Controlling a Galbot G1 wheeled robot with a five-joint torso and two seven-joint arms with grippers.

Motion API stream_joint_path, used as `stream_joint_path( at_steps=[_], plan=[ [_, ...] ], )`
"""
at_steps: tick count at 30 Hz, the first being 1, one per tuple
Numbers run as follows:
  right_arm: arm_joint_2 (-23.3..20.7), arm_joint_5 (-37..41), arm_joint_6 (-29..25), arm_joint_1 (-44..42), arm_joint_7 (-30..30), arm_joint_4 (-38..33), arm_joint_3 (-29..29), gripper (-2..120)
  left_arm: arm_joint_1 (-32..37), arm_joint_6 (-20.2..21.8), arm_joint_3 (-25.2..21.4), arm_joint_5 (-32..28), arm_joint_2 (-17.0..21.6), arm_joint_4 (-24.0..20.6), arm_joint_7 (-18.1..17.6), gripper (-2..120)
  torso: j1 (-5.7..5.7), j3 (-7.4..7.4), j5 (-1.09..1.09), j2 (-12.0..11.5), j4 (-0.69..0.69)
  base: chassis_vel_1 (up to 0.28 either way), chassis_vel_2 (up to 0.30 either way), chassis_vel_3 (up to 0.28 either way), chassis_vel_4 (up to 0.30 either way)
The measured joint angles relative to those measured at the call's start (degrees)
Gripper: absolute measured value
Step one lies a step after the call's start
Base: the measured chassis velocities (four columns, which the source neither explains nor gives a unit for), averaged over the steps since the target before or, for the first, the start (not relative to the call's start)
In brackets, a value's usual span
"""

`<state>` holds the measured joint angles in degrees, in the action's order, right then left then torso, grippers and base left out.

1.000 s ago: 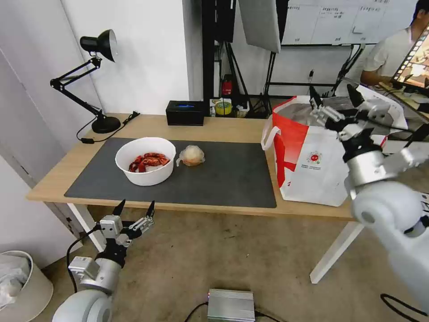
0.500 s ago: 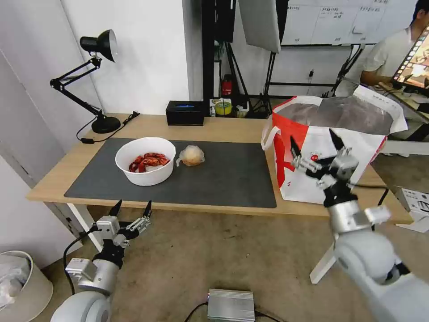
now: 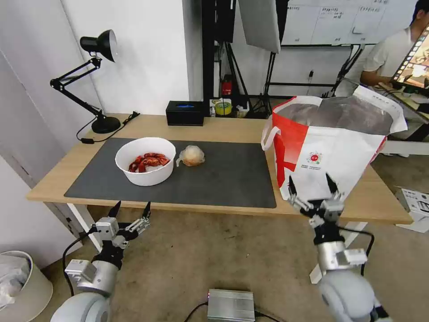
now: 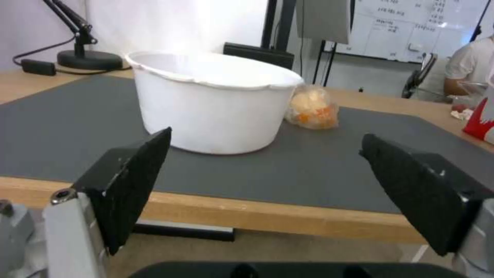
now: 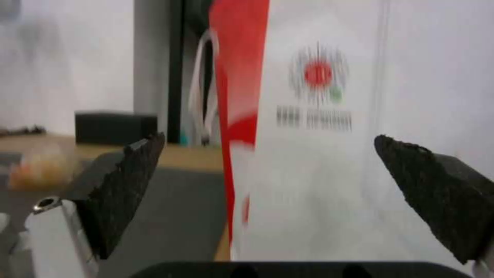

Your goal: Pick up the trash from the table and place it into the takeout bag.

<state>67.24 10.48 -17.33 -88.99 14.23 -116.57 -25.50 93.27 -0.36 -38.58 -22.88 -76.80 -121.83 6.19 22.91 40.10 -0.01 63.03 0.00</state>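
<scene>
Hanging open-fingered, right claw fronts takeout bag.

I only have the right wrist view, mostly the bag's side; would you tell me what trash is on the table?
Observer: A white bowl of red scraps and a wrapped pale-orange lump sit side by side on the dark mat.
Operator: Thanks. Where is the left gripper?
Observer: The left gripper is open, just in front of the front edge of the table, facing the bowl.
Operator: Is the bag open on top?
Observer: Yes, the takeout bag stands upright, its silvery-lined mouth open.
</scene>
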Motion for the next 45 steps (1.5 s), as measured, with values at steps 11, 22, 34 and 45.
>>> stream_joint_path(
  at_steps=[11, 22, 34, 45],
  plan=[
    [3.7, -5.1, 2.8, -6.7, 0.3, -1.4, 2.8, 100, -0.1, -0.1, 0.2, 0.3, -0.1, 0.8, 0.1, 100, 0.0, 0.0, 0.0, 0.0, 0.0, 0.0, 0.0, 0.0, 0.0],
    [5.1, -5.1, 4.5, -9.4, 0.2, -4.9, 2.8, 100, 0.5, -0.4, -0.7, -0.3, 0.7, 0.8, 0.3, 100, 0.01, 0.01, 0.01, 0.0, 0.0, 0.0, 0.0, 0.0, 0.0],
    [4.8, -3.3, 5.5, -9.4, 0.0, -5.5, 2.1, 100, 0.6, -0.5, -0.7, -0.4, 0.8, 0.9, 0.4, 100, 0.01, 0.0, 0.01, 0.0, 0.0, 0.0, 0.0, 0.0, 0.0],
    [4.4, -2.6, 5.4, -8.6, -0.2, -5.3, 3.3, 100, 0.7, -0.6, -0.7, -0.4, 0.7, 1.1, 0.5, 100, 0.01, 0.0, 0.01, 0.0, 0.0, 0.0, 0.0, 0.0, 0.0]
  ],
)
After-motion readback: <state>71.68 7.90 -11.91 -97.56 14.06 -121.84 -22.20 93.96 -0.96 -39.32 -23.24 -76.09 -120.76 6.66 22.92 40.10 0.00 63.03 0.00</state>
